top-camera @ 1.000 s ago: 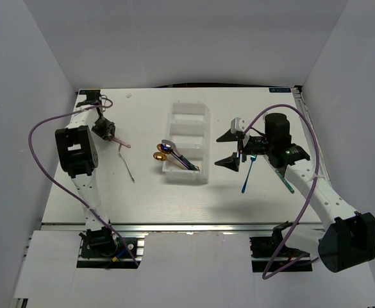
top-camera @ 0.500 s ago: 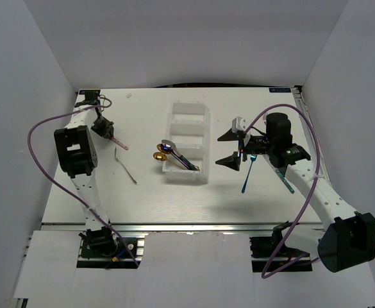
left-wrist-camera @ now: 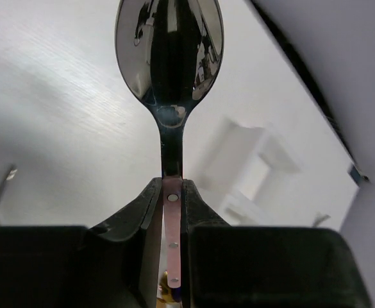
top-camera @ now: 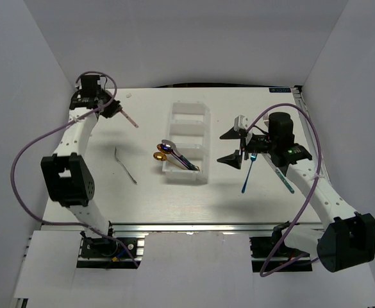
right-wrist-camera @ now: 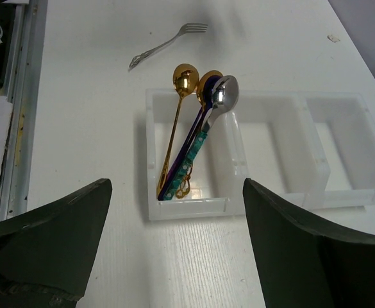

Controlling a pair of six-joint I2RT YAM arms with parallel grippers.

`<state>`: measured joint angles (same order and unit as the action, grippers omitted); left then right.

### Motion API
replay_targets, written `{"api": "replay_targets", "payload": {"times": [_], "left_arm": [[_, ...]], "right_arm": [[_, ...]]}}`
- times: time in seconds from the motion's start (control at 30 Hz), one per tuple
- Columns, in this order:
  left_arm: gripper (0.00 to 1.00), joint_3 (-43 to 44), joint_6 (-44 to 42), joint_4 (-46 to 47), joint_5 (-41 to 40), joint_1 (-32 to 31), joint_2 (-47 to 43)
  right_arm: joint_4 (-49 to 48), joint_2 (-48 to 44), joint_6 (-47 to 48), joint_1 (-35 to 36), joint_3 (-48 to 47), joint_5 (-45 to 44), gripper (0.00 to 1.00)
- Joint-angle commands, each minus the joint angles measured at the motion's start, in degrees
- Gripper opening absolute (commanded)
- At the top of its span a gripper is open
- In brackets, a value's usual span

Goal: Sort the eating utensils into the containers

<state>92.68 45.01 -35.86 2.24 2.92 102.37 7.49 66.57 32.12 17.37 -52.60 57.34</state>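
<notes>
Now the left tool pinches a pink-handled spoon above the desk. The right tool hangs spread wide beside the tray.

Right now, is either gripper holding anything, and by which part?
The left gripper is shut on a spoon, pinching its pink handle just below the metal neck, bowl pointing away. The right gripper is open and holds nothing.
</notes>
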Motion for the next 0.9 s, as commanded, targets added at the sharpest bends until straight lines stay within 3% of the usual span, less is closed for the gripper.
{"api": "replay_targets", "payload": {"times": [0.0,0.23,0.4,0.57,0.87], "left_arm": [[0.0,-7.39,-0.28,8.94,-0.04,-5.43,-9.45],[0.0,-24.36,2.62,22.03,-9.26,-19.07,-22.99],[0.0,-31.85,5.25,27.76,-22.06,-28.83,-27.91],[0.0,-34.5,7.63,29.7,-33.34,-37.62,-26.7],[0.0,-34.15,8.34,33.13,-49.69,-46.86,-17.65]], "right_arm": [[-2.04,-0.65,0.14,-1.01,0.57,0.32,0.89],[-2.74,-1.44,-0.56,-4.18,0.83,0.4,0.9],[-3.71,-2.14,-1.79,-6.99,1.36,1.28,0.89],[-4.23,-2.05,-2.24,-8.22,1.53,1.9,0.89],[-4.76,-1.44,-2.59,-8.93,1.97,2.34,0.89]]}}
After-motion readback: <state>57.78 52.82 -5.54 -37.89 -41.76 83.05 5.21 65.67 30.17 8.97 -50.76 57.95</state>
